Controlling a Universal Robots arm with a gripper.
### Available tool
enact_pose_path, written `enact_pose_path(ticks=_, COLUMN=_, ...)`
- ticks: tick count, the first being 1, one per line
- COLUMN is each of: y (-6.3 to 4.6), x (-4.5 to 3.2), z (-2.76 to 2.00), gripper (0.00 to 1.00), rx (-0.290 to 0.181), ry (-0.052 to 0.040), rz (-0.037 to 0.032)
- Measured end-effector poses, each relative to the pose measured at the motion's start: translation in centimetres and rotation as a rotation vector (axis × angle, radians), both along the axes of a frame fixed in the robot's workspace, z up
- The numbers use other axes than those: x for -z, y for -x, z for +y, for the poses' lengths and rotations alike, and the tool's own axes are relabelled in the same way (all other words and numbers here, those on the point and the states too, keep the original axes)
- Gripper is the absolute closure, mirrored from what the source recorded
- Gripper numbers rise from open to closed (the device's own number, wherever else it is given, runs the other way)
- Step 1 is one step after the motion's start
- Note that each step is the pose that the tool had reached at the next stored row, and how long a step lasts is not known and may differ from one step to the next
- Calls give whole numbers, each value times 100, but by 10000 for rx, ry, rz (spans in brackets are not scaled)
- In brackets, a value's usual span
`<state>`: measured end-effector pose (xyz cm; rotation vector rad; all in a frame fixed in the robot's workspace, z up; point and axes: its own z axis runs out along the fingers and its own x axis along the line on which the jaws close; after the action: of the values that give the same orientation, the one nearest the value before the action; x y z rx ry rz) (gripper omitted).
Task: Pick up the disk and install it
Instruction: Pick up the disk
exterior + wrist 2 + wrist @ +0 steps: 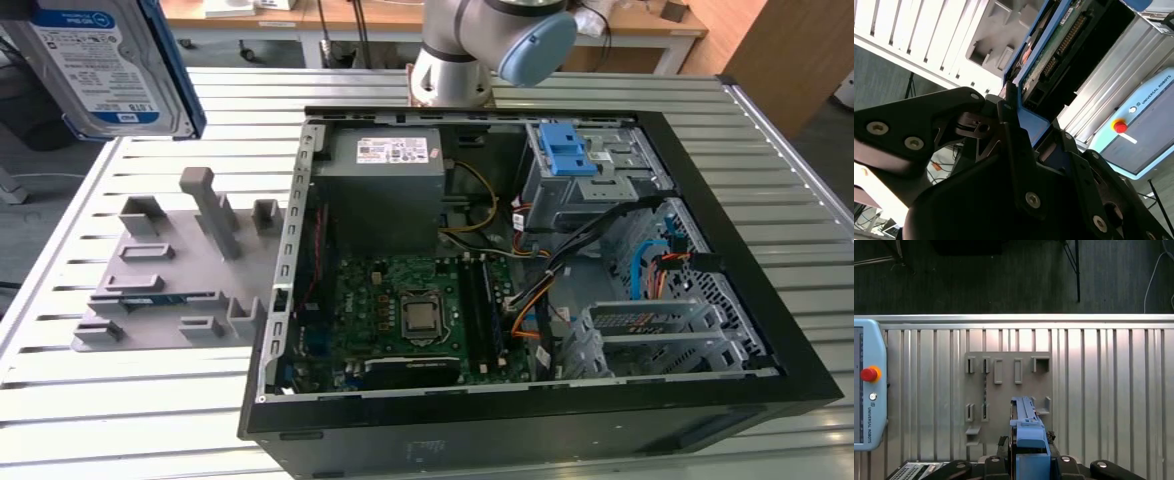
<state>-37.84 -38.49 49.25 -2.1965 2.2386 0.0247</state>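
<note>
Disk [100,60]: off the table [134,420], held in the air above the grey holder plate [180,262]. In the exterior view it hangs high over the plate, close to the camera. It stands on edge with its white-and-blue label facing out. 1 blue rail runs down the edge toward the exterior view's right.

Gripper [1030,462]: jaws closed on the disk. In the first wrist view the blue carrier end is clamped between 2 black fingers. The disk sticks out edge-on from them, with the holder plate straight behind it. In the second wrist view the fingers [1010,125] flank the blue carrier. The disk's green circuit-board side shows past them.

Holder plate: flat on the slatted metal table, with several upright posts and brackets on it. The disk does not touch it.

Computer case [534,430]: open, lying on its side just beside the holder plate, on the exterior view's right of it.
- Power-supply box [394,200], grey with a white sticker, in the half of the case nearer the plate.
- Green motherboard [400,300], also in the half nearer the plate.
- 1 blue latch tab [567,150] on the metal drive cage, on the side of the case away from the plate.

Arm [487,40]: base stands at the table edge beyond the case, well apart from the plate.

Teach pendant [869,385]: on the same table, well apart from the holder plate, with 1 red button [869,374] on its face.
</note>
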Motion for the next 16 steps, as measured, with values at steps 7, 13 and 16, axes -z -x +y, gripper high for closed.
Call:
enact_pose_path(ticks=7, y=-82, x=0, z=-55, gripper=64, rx=0, ry=1, rz=0)
enact_pose_path(ticks=13, y=-160, x=0, z=-108, gripper=64, rx=0, ry=0, rz=-1)
enact_pose_path(ticks=16, y=-202, x=0, z=-135, gripper=64, rx=1, ry=1, rz=0)
